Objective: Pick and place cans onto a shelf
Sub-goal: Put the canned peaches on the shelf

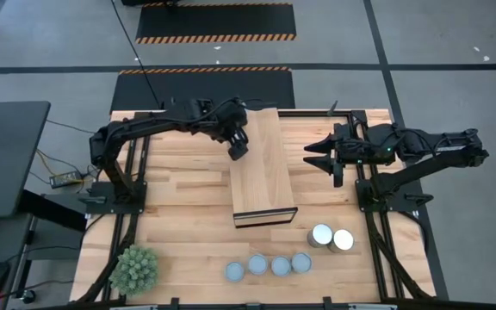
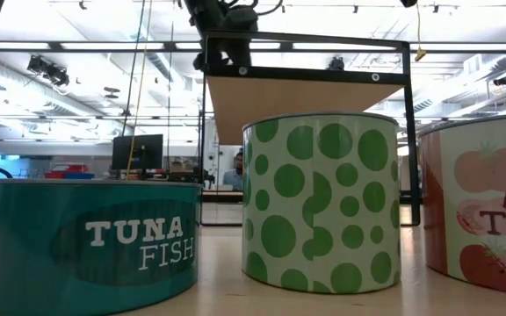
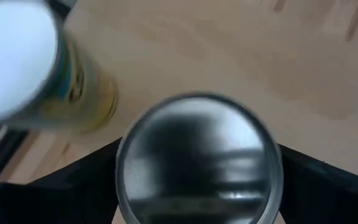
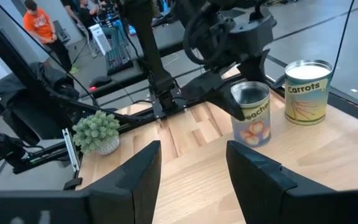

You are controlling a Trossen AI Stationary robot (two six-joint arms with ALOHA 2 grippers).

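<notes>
Up on the shelf [image 1: 263,164], peaches can [image 4: 252,114] between left claw's [image 4: 241,102] parted fingers.

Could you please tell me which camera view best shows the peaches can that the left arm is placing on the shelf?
The right wrist view: the silver-topped metal peaches can stands upright on the light-wood shelf, label readable, left gripper over it. The left wrist view shows only its round top. The high view hides it under the arm; the low view does not show it.
</notes>
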